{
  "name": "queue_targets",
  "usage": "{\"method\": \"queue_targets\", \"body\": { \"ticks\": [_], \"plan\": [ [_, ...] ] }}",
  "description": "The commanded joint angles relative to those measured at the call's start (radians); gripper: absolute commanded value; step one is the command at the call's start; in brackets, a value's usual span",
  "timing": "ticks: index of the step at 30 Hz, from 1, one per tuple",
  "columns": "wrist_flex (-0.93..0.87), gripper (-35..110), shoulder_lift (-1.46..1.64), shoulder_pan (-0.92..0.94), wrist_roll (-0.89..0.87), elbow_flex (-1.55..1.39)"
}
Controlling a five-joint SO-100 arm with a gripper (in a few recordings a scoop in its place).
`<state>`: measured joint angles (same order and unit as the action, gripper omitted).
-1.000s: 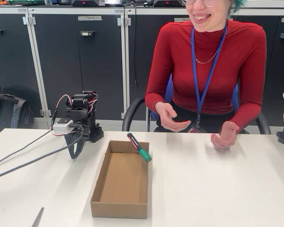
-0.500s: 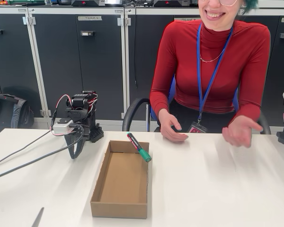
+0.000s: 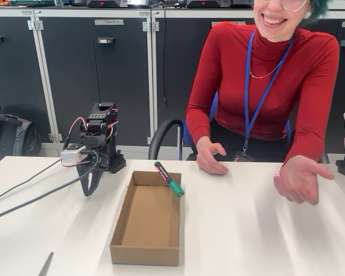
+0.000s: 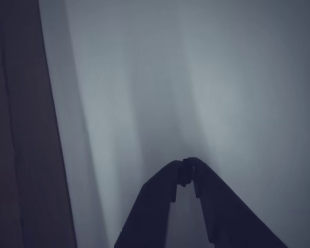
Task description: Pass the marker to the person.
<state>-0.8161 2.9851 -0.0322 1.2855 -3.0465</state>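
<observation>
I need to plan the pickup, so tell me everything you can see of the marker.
The marker is a slim pen with a black barrel, a green cap and a green tip at the far end. It lies tilted across the right wall of the open cardboard box, at its far right corner, green cap pointing toward the camera and right, overhanging the table. Only the box rim seems to touch it. The gripper is apart from it, left of the box.
</observation>
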Motion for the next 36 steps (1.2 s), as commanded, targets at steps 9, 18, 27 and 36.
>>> {"method": "queue_targets", "body": {
  "ticks": [9, 18, 27, 36],
  "plan": [
    [0.029, -5, -0.686, -0.06, -0.291, 0.819],
    [0.236, -5, -1.086, -0.095, -0.364, 1.212],
    [0.288, -3, -1.137, -0.308, -0.353, 1.279],
    [0.207, 3, -1.124, -0.581, -0.696, 1.35]
  ]
}}
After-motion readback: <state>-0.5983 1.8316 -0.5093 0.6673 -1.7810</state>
